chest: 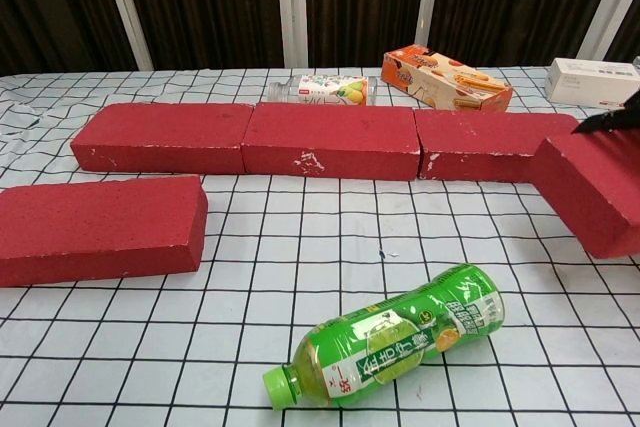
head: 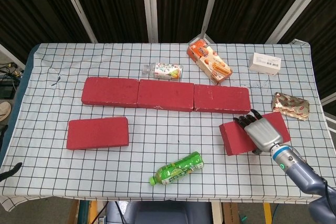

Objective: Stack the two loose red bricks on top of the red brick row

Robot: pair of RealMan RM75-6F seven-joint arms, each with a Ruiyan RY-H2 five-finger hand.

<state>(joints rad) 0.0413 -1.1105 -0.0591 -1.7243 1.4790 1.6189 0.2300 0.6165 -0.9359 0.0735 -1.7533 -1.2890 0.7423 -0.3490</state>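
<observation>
Red brick (head: 242, 136) under right hand (head: 264, 134), gripped, just before row (head: 166, 95).

A counter (head: 42, 66) under a black-gridded white cloth carries a row of three red bricks (head: 166, 95), one loose red brick (head: 97, 132), a green bottle (head: 177, 168), snack boxes (head: 209, 60) and a foil packet (head: 290, 105).

Dark curtains (head: 110, 3), checked tablecloth (head: 157, 129)
</observation>
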